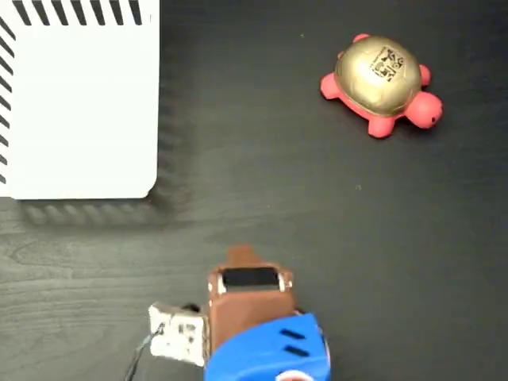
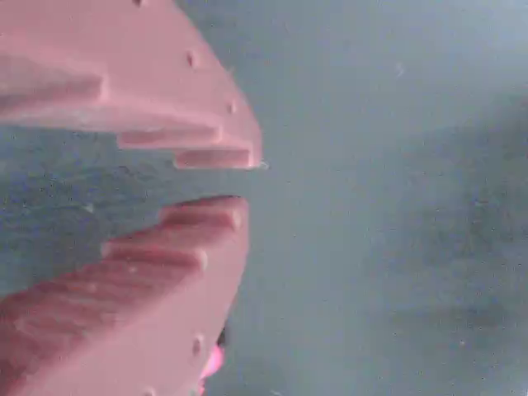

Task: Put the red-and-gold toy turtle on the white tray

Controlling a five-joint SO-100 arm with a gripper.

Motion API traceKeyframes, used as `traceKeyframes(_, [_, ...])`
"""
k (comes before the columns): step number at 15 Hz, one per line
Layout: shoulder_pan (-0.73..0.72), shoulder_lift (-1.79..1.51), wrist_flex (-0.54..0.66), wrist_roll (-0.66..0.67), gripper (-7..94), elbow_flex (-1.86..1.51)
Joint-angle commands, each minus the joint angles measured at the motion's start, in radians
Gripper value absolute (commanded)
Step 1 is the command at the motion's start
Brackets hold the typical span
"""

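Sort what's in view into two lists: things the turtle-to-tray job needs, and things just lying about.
Part of the job:
- red-and-gold toy turtle, upper right on the table in the fixed view
- white tray, upper left, nothing on it
- gripper, jaws slightly apart, holding nothing

Just lying about:
- nothing else; only the bare dark table

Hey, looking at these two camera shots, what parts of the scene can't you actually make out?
- Large flat white tray with black edge stripes: the fixed view's top and left edges cut it off.
- Blue-and-brown arm: the bottom edge cuts it off; its fingertips are hidden beneath it.
- Black code on the coral-red turtle's gold shell: too small to read.
- Wrist view: the pink gripper is blurred, slightly apart, and shows only a bit of the turtle and no tray.
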State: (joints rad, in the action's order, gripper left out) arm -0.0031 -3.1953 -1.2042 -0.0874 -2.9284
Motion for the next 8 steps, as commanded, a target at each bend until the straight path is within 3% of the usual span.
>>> traceKeyframes(1, [0.1,0.192,0.158,-0.025,0,0.107])
traceKeyframes(5, [0.224,0.696,0.207,-0.049,0,0.517])
traceKeyframes(8, [0.296,1.043,0.149,-0.106,0,0.842])
